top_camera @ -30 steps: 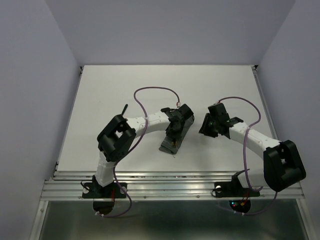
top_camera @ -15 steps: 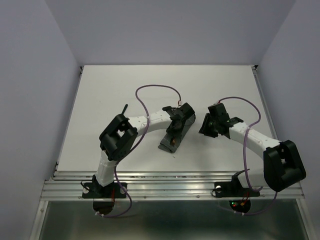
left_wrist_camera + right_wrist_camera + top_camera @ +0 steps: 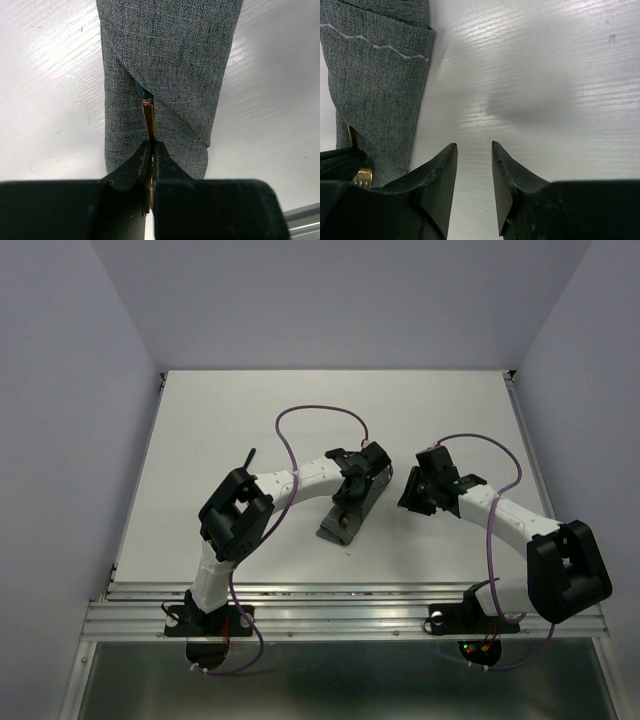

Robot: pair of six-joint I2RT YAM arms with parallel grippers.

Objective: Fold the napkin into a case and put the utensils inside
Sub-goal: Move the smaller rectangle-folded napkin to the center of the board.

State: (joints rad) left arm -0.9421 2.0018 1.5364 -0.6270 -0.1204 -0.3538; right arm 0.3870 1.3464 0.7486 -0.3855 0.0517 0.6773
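closing just now, left gripper (image 3: 151, 148) pinches the gold utensil (image 3: 148, 119) at the case (image 3: 170, 50) mouth, likely to seat it; right gripper (image 3: 474, 152) spread.

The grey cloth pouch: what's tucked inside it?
A thin gold utensil neck pokes out of the pouch, pinched by the left pincer. Its far end, and anything else inside, is covered by the fabric.

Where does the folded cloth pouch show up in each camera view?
Top view: pouch mid-frame, under the left gripper.
Left wrist: fills the upper middle.
Right wrist: along the left edge.
Shared landmark: the gold utensil poking from its fold, pinched by that gripper.
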